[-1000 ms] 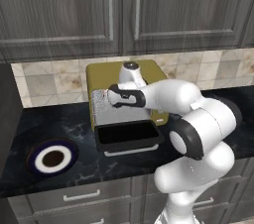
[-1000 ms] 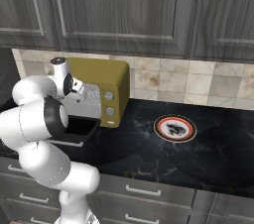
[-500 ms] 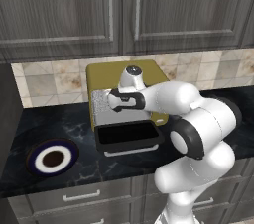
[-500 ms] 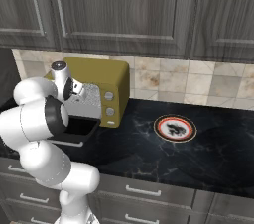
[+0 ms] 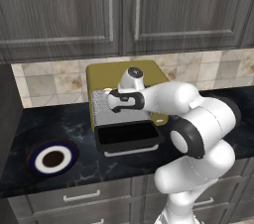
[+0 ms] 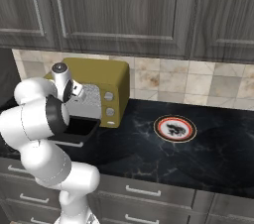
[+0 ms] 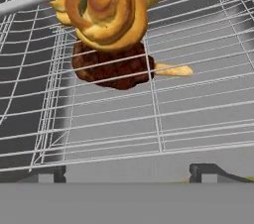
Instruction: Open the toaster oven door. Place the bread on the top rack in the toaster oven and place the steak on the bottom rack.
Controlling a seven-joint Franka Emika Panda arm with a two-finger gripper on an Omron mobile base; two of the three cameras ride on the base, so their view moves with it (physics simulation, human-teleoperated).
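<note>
With its fingers spread and empty, the gripper [image 7: 126,171] has backed slightly from the toaster oven [image 5: 124,77]; bread [image 7: 106,12] and steak [image 7: 111,67] sit racked, task apparently done

The dark marbled stone bench [image 6: 163,156] carries a boxy olive-yellow toaster oven [image 6: 106,77] against the tiled wall, a red-rimmed round plate [image 6: 174,129] to its right, and a blue-rimmed round plate [image 5: 51,157] to its left.
</note>
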